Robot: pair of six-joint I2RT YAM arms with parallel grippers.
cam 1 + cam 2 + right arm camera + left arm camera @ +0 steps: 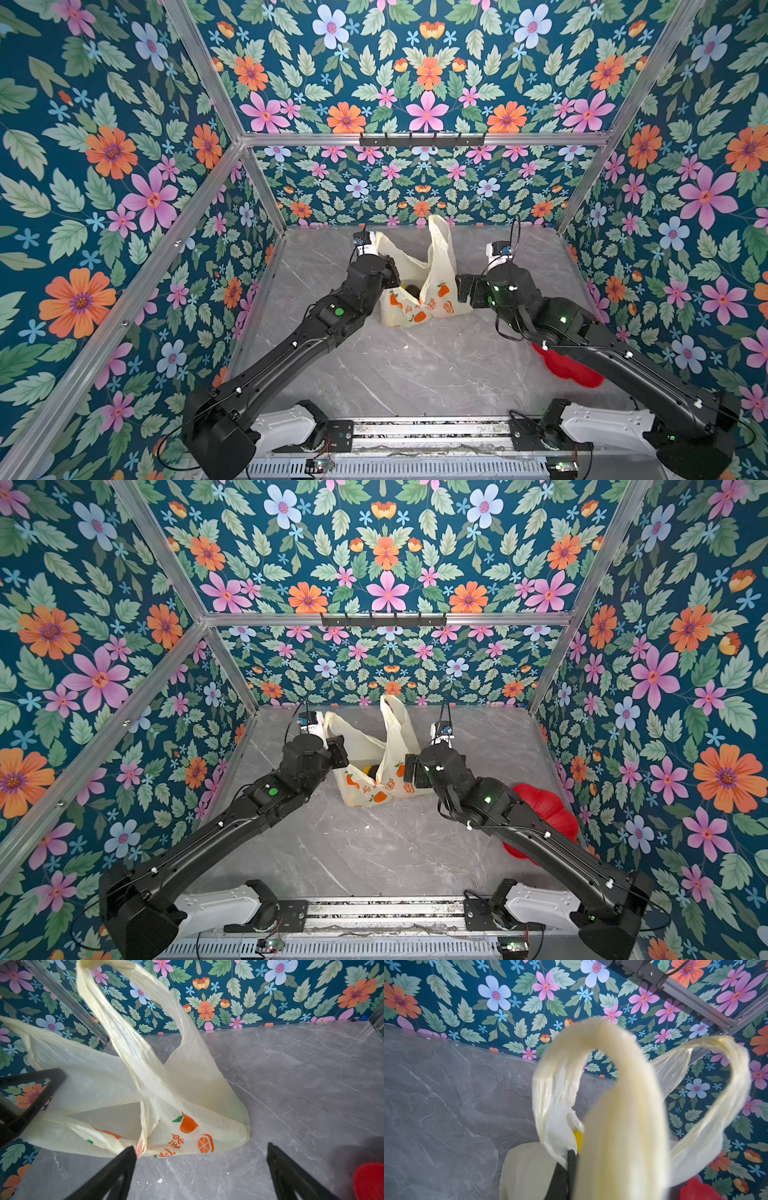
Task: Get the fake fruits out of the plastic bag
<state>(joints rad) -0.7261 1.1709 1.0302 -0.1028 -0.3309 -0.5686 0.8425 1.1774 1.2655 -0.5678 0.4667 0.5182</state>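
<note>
While left gripper (571, 1154) clamps the plastic bag (440, 257), right gripper (201, 1146) gapes wide beside it.

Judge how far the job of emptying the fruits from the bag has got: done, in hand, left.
Done: nothing yet; no fruit shows outside the bag. In hand: the left claw is shut on the bag's edge, while the right claw is open at its other side. Left: every fruit; yellow and dark fruits show inside the mouth.
</note>
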